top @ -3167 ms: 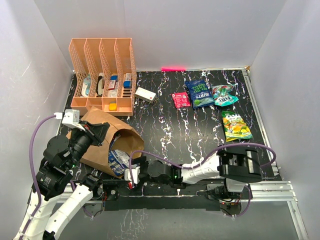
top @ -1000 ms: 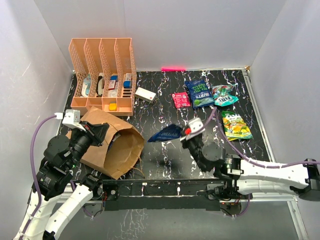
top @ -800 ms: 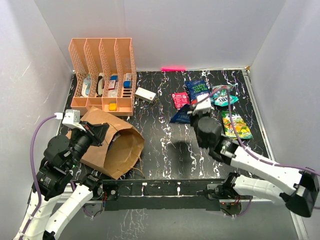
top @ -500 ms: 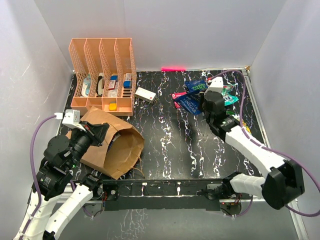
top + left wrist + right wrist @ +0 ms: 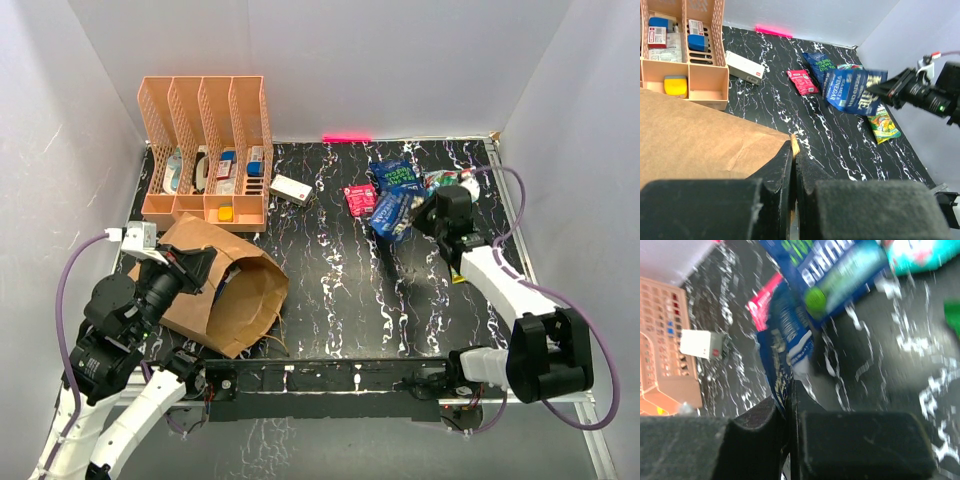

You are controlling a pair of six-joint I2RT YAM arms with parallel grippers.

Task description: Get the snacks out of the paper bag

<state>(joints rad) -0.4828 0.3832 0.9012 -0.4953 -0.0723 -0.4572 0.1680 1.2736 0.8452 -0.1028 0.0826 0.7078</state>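
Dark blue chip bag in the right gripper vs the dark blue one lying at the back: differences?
The gripped dark blue chip bag hangs above the black marbled table, pinched in the shut right gripper; the back dark blue bag lies flat, untouched. The gripped bag's lettering is white; the back bag adds a green patch. Both are glossy packets.

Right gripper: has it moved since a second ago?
Yes. The right gripper, shut on a blue chip bag, moved farther back, level with the pink packet.
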